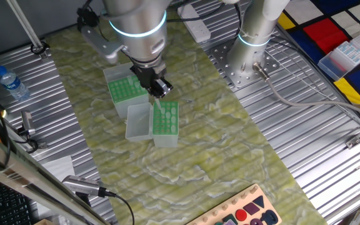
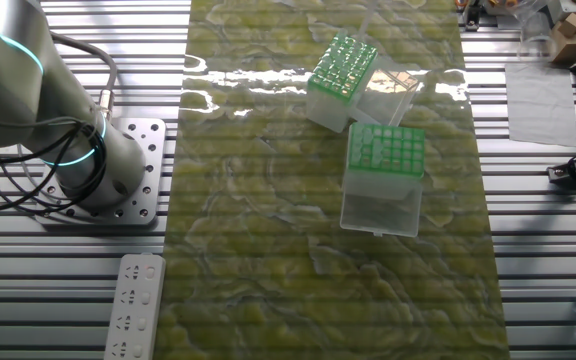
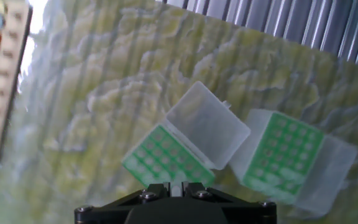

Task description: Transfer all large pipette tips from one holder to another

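Two green-topped holders stand side by side on the mat. The nearer holder [image 1: 165, 119] [image 2: 343, 65] [image 3: 166, 155] carries the large pipette tips [image 2: 346, 60] in a tight grid, and its clear lid [image 1: 139, 122] [image 3: 207, 124] is folded open. The other holder [image 1: 127, 87] [image 2: 386, 150] [image 3: 281, 152] shows a darker green plate with holes. My gripper [image 1: 160, 94] [image 3: 179, 185] hangs well above the tip-filled holder's far corner. It is shut on one pale tip [image 1: 159, 105] that points down. The gripper is out of sight in the other fixed view.
The arm's base [image 1: 255, 37] [image 2: 78, 160] is bolted beside the green mat [image 1: 217, 156]. A water bottle [image 1: 11, 81] stands at the left, a power strip [image 1: 195, 26] [image 2: 133, 305] lies near the base, and a wooden toy board [image 1: 242, 212] sits at the mat's near end.
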Robot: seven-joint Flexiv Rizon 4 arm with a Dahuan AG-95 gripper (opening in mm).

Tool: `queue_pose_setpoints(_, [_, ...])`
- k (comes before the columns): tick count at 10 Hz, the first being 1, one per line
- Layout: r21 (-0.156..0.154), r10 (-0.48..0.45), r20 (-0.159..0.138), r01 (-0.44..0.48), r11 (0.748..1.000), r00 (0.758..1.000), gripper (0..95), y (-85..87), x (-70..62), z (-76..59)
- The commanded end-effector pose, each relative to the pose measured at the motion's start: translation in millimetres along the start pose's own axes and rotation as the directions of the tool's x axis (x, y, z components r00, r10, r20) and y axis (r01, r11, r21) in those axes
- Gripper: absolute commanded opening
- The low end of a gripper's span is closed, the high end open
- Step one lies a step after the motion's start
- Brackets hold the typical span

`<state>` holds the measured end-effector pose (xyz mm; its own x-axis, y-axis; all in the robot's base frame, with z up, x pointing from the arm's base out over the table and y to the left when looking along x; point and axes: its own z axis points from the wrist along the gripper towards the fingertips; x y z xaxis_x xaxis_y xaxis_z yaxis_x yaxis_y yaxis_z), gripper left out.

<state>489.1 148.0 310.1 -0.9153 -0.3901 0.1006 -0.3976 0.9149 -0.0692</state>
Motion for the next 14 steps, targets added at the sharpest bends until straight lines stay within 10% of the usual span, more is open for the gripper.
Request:
queue_pose_setpoints(1, [0.117, -0.260, -0.028, 0.261, 0.958, 0.965, 0.0, -29.8, 12.9, -1.0])
queue_pose_setpoints(9, [0.182, -0.436, -0.052, 0.438, 0.880, 0.898, 0.0, -76.0, 6.3, 21.2])
queue_pose_setpoints(14, [0.175, -0.438, -0.039, 0.438, 0.882, 0.898, 0.0, -84.9, 6.4, 30.0])
